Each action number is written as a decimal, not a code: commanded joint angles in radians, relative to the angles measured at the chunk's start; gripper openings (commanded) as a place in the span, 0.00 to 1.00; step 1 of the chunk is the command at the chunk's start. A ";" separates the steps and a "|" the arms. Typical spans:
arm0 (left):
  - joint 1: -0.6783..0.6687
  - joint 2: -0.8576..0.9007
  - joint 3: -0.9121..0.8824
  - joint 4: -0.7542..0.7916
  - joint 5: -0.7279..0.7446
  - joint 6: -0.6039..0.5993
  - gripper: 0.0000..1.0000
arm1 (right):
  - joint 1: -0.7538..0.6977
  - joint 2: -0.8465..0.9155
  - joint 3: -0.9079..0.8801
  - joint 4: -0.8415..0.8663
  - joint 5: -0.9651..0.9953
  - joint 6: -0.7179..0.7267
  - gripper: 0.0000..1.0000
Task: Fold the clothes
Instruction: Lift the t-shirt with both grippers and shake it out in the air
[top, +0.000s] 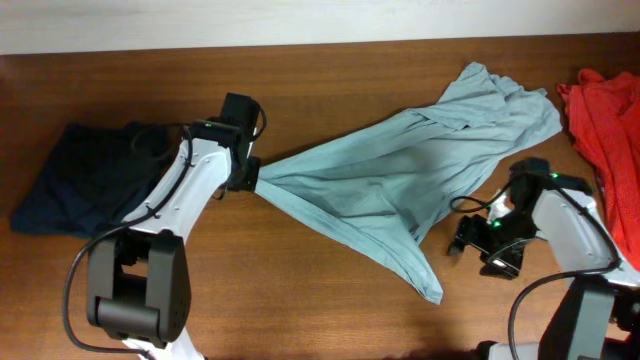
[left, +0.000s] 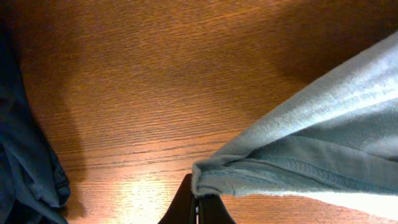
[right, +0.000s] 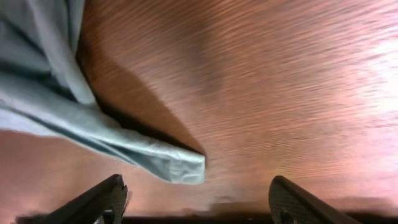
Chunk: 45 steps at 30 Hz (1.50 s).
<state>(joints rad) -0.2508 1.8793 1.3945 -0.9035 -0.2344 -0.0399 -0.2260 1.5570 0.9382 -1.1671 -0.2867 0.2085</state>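
Note:
The pale grey-blue T-shirt lies bunched and stretched across the table, from the far right toward the left. My left gripper is shut on its left corner, with the hem folded over the closed fingertips. My right gripper stands open just right of the shirt's lower tail. In the right wrist view a folded corner of the shirt lies on the wood ahead of the jaws, with nothing between the fingers. A dark navy garment lies at the left, behind the left arm.
A red-orange garment is heaped at the far right edge, behind the right arm. The navy cloth is close to the left gripper's left side. Bare wood table spreads along the front, with a white strip along the far edge.

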 joint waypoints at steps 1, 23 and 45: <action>0.003 -0.029 0.017 0.002 -0.017 -0.024 0.01 | 0.066 0.005 -0.053 0.003 -0.017 0.011 0.76; 0.003 -0.029 0.017 -0.005 -0.016 -0.024 0.01 | 0.098 0.005 -0.364 0.296 -0.237 0.035 0.47; 0.002 -0.413 0.452 -0.166 -0.013 0.011 0.00 | 0.094 -0.477 0.324 0.040 -0.152 0.045 0.04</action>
<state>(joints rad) -0.2520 1.5867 1.7084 -1.0485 -0.2363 -0.0494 -0.1356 1.1587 1.0481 -1.0725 -0.4904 0.2535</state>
